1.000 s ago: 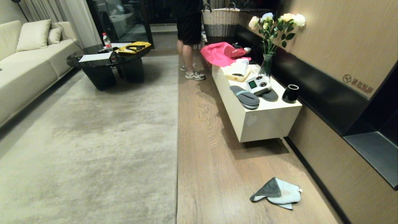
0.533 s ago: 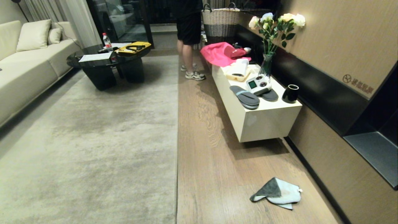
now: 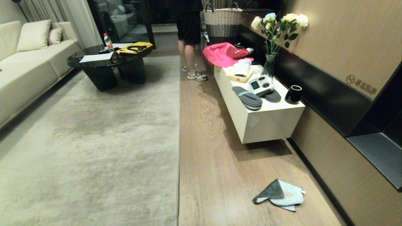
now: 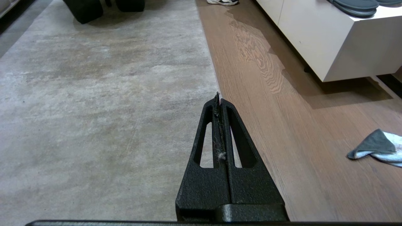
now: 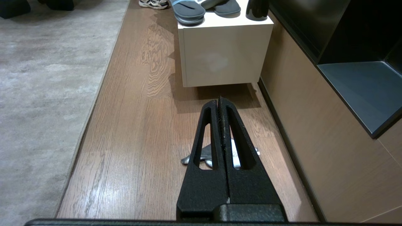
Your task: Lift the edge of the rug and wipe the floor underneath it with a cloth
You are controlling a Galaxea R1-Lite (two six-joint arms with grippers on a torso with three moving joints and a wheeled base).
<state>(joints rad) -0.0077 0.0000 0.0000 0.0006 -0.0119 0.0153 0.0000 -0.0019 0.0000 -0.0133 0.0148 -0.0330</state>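
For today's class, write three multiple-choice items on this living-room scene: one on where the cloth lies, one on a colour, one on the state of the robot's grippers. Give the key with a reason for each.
1. Where is the cloth?
A. On the rug
B. On the wood floor between the rug edge and the wall
C. On the white cabinet

2. What colour is the fabric draped at the far end of the white cabinet?
A. Bright pink
B. Yellow
C. Blue

3. How do the left gripper and right gripper stand?
A. Both shut, holding nothing
B. Left one clamped on the rug
C. Right one holding the cloth

Key: 1 B, the head view shows the cloth on bare planks, clear of the rug. 2 A, the fabric is plainly pink. 3 A, each wrist view shows the fingers pressed together with nothing gripped between them.
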